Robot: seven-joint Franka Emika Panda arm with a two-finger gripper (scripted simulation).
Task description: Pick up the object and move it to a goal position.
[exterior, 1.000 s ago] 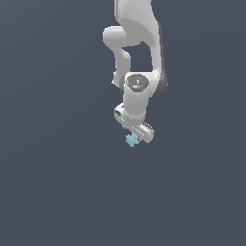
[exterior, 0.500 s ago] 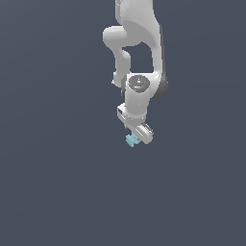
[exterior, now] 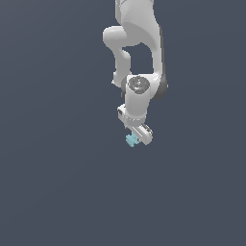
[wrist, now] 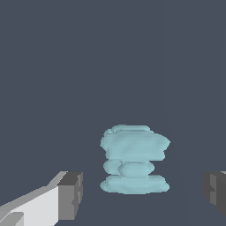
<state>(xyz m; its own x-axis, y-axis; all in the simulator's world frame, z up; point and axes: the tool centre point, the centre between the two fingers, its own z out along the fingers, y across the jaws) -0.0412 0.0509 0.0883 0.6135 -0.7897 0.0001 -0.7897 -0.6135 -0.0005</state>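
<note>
The object [wrist: 132, 159] is a small light cyan, lumpy piece. In the wrist view it lies between my two fingers, with a gap to each, and touches neither. My gripper [wrist: 143, 196] is open, one grey fingertip [wrist: 70, 194] on one side and the other at the frame edge. In the exterior view the object [exterior: 130, 140] shows just under the white hand, on its left side. My gripper [exterior: 134, 140] hangs low over the grey surface, straight down from the arm.
The white arm [exterior: 137, 48] comes down from the top of the exterior view. A flat dark grey surface [exterior: 57, 182] fills both views. No other objects or edges show.
</note>
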